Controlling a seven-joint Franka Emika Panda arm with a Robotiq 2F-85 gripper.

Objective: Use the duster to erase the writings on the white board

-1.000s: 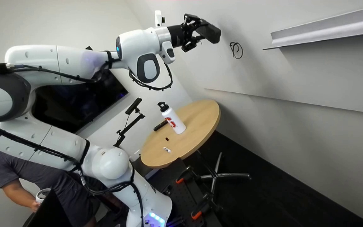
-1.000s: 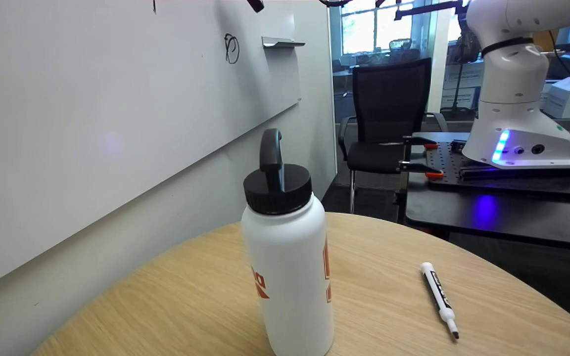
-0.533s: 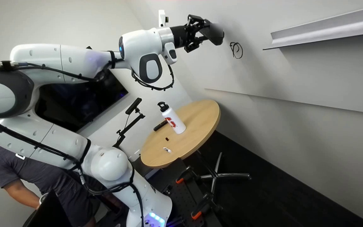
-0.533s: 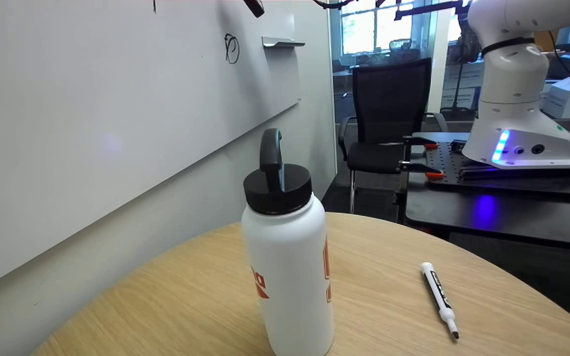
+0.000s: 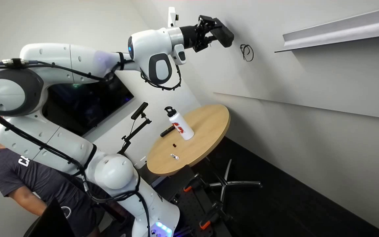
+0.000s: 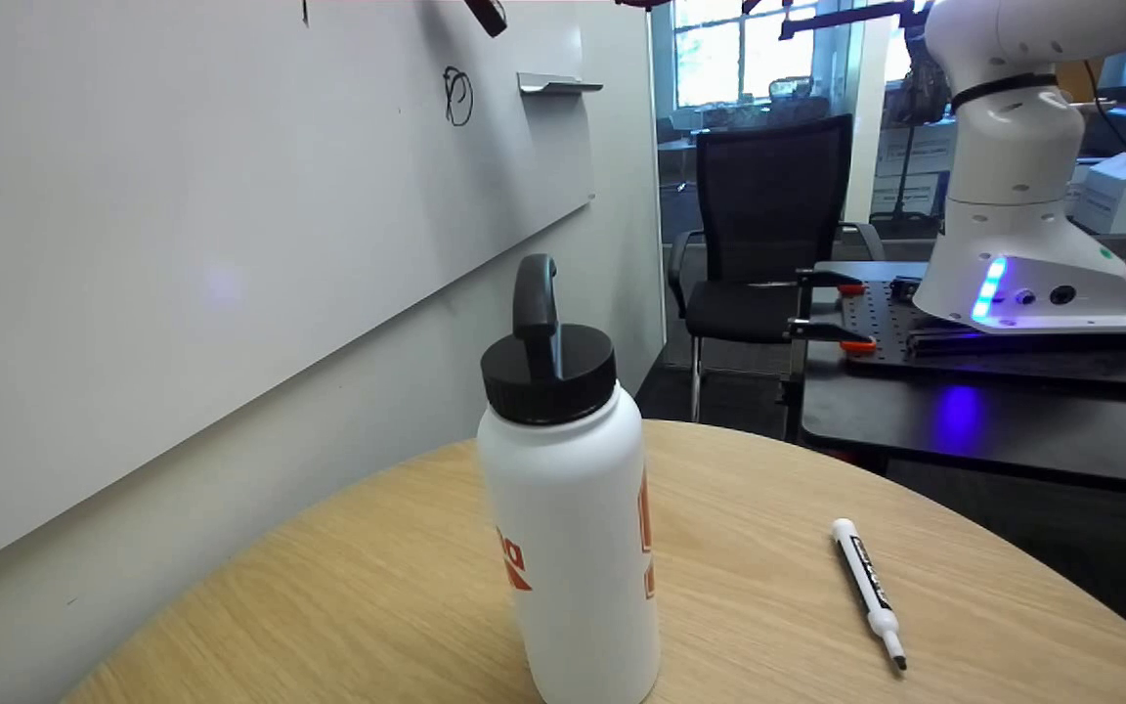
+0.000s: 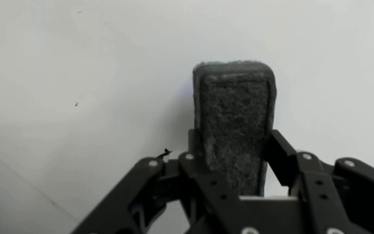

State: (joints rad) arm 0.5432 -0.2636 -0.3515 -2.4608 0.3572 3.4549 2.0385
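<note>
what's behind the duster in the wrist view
The white board shows around the duster. The patch directly behind it is covered, so any marks there can't be seen. What looks like part of the writings pokes out from behind the gripper, which seems to hide the rest.

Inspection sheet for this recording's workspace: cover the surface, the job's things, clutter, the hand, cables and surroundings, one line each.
Surface: white board, smooth; the writings, one small dark loop, not erased.
Job's things: duster held near the board beside the writings; contact cannot be told.
Clutter: on the round table, a white bottle standing, a marker lying with its tip bare, a small dark piece and a dark bar.
Hand: shut on the duster.
Cables: black cable strapped along the arm.
Surroundings: shelf ledge jutting from the board, person partly hidden by the arm, dark wall screen, chair.
</note>
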